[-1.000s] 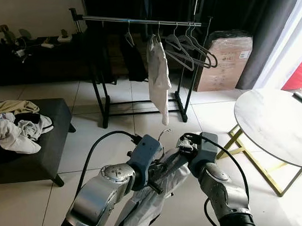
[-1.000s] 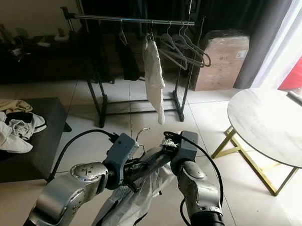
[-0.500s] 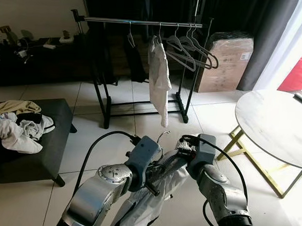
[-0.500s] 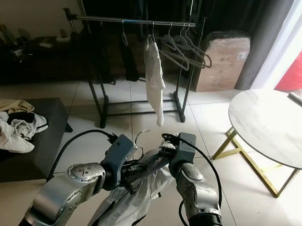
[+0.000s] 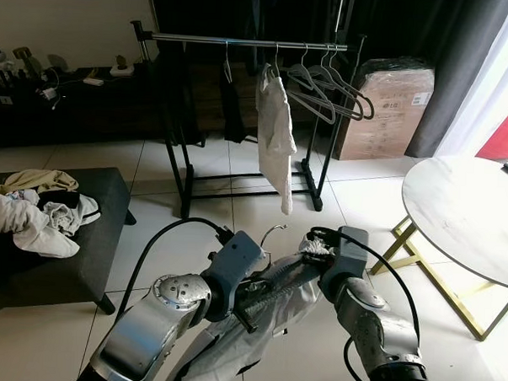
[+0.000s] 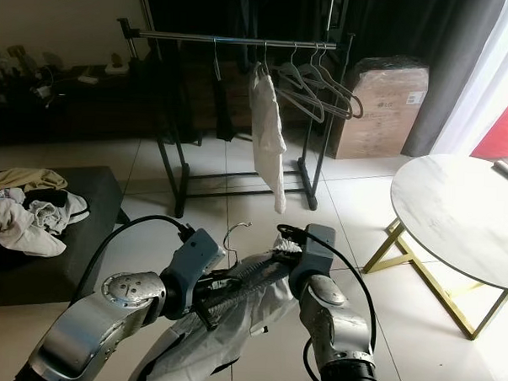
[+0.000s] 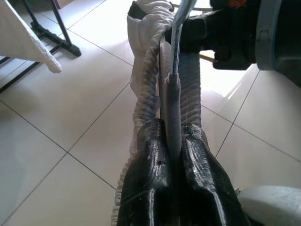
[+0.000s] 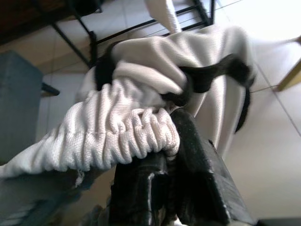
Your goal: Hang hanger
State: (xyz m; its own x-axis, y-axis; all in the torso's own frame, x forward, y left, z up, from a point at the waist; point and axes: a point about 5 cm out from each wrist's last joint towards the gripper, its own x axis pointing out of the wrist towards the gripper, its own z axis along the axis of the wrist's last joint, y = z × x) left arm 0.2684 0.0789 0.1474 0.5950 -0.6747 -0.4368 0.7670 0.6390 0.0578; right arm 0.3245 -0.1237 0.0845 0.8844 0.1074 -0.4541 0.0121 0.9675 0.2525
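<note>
- A dark ottoman (image 5: 82, 259) carrying a heap of crumpled clothes (image 5: 33, 219) was seen far to the left of the clothes rack (image 5: 244, 41), on the near side of it.
- The clothes rack stood against dark curtains; a white garment (image 5: 276, 132) was hung near the middle of its rail, with several empty hangers (image 5: 334, 84) bunched toward the rail's right end. The stretch of rail left of the white garment was largely free, and was judged the likeliest spot for another hanger.
- Well in front of the rack and low over the tiled floor, the left gripper (image 7: 171, 141) was held with its jaws clamped on the grey arm of the hanger (image 7: 173, 108), just below the metal hook (image 5: 273, 232). That grip was judged to keep the hook upright and free to catch the rail.
- A pale ribbed garment (image 5: 256, 326) was draped over the hanger and hung down beneath both arms.
- Just right of the left gripper, equally far in front of the rack, the right gripper (image 8: 162, 162) was seen with its jaws closed on the gathered ribbed edge of that garment at the hanger's other end, presumably so the cloth would not slide off during carrying.
- The hanger was not yet on the rail; an approach and a lift were judged still to be needed.
- A round marble tabletop (image 5: 464, 208) on gold legs stood right of the rack, with a wrapped box (image 5: 384, 108) beside the rack's right end.
</note>
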